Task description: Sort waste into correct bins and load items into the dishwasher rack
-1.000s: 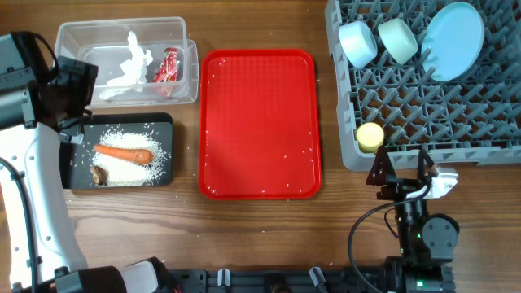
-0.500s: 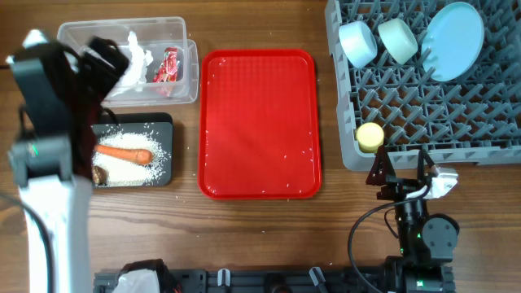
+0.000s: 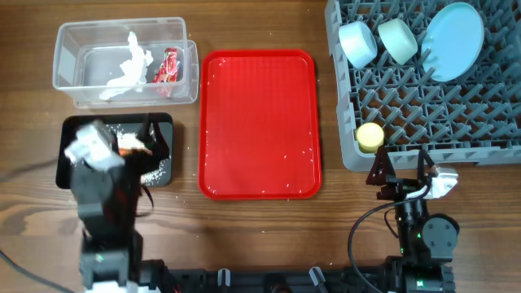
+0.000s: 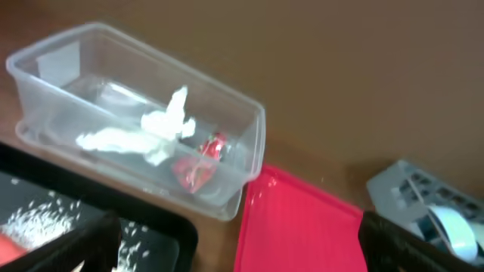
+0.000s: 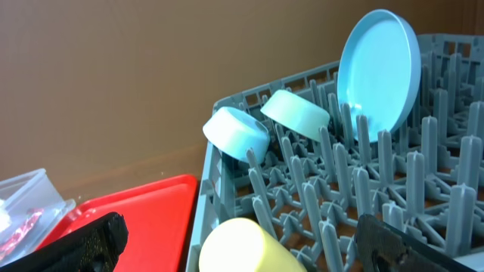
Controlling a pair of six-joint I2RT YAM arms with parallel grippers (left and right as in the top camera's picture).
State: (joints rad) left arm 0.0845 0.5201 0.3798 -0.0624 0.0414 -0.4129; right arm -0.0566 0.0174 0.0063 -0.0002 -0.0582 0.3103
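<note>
The grey dishwasher rack holds the pale blue bowl, mint-green bowl, pale blue plate and yellow cup. The clear tub holds the white tissue and red wrapper. The black tray holds rice and a bit of orange carrot. My left gripper hovers over it, open and empty, and hides the brown lump. My right gripper is open and empty just before the rack. The spoon is not in view.
The flat red serving tray lies in the middle with a few rice grains on it. The left wrist view shows the tub, tissue and wrapper. The right wrist view shows the cup and rack.
My left arm has swung down from over the tub and the table's left side to the front left, and now sits over the black tray. The right arm has not moved.
</note>
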